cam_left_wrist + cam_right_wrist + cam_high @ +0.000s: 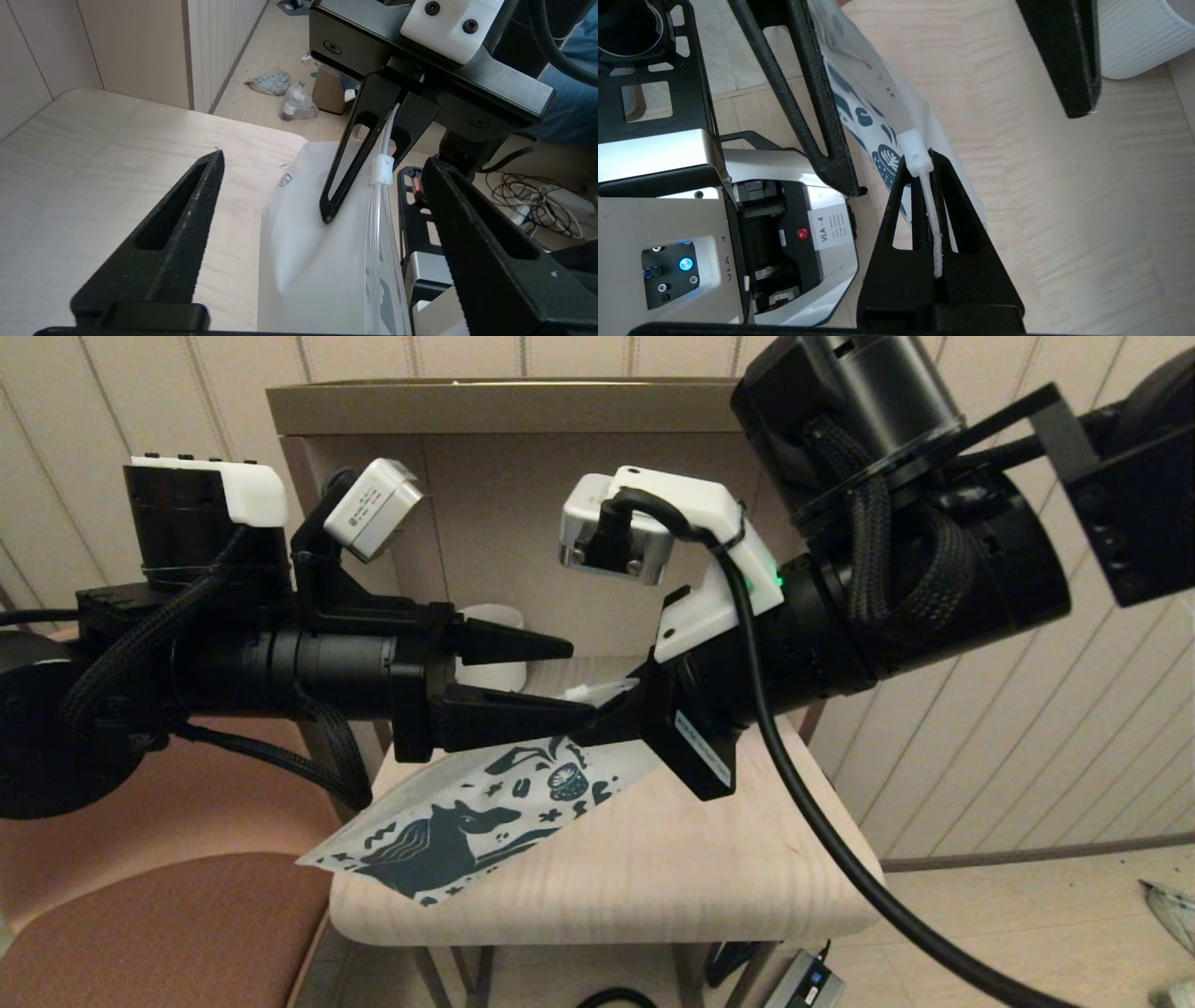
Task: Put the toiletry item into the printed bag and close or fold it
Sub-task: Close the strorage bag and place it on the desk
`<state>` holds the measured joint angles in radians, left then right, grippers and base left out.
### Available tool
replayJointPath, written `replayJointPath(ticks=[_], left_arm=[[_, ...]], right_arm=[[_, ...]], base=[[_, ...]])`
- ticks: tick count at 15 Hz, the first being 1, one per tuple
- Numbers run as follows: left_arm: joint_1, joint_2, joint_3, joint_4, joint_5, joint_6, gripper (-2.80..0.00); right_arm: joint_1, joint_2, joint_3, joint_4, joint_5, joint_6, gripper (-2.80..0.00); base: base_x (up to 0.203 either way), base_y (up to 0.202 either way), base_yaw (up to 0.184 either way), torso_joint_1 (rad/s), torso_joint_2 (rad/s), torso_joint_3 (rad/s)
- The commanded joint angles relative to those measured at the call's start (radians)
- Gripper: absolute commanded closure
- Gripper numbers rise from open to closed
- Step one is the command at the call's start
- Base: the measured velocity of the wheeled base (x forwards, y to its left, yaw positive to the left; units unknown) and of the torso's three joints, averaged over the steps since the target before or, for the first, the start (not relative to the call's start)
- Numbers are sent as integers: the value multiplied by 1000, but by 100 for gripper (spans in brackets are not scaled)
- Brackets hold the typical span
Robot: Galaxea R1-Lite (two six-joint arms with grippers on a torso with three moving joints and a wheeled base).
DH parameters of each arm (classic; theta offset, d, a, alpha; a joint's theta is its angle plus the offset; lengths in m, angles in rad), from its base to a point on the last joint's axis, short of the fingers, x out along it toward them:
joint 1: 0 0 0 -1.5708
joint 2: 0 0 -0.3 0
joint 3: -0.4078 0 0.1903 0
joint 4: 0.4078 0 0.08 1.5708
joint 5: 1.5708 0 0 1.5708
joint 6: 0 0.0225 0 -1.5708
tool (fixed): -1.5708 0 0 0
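The printed bag [467, 821], white with a dark teal horse, is held up at a slant over the small wooden table [672, 887], one corner hanging past the table's left edge. My right gripper [616, 705] is shut on the bag's zip edge, its tips [920, 158] right behind the white slider [915, 150]. My left gripper [581, 677] is open, one finger on each side of the bag's raised mouth end [317, 261] and neither touching it. The right fingers [350, 158] show there on the zip strip. No toiletry item is visible.
A white ribbed mug [490, 616] stands behind the left fingers, near the table's back; it also shows as mug [1139, 42]. A brown chair seat [140, 933] is at the left. A cabinet [504, 411] rises behind the table. Cables and an adapter [803, 980] lie on the floor.
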<state>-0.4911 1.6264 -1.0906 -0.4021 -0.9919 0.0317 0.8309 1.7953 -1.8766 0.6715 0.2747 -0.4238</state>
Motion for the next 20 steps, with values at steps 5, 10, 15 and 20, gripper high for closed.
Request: replayJointPath(ticks=[5,10,15,20], left_arm=[[0,6,3,-3,-1,4,-280],[-1,6,2,-3,-1,4,-280],[-1,3,0,-3,2,4,0],[-1,3,-1,-3,1,2,0]], right_arm=[[-1,3,-1,3,3,-3,0],[1,3,-1,3,3,-3,0],[1,3,-3,2,2,-3,0],[2,6,-3,-4,2,-3,0]], base=[[0,0,0,0,0,0],[0,0,0,0,0,0],[0,0,0,0,0,0],[0,0,0,0,0,0]])
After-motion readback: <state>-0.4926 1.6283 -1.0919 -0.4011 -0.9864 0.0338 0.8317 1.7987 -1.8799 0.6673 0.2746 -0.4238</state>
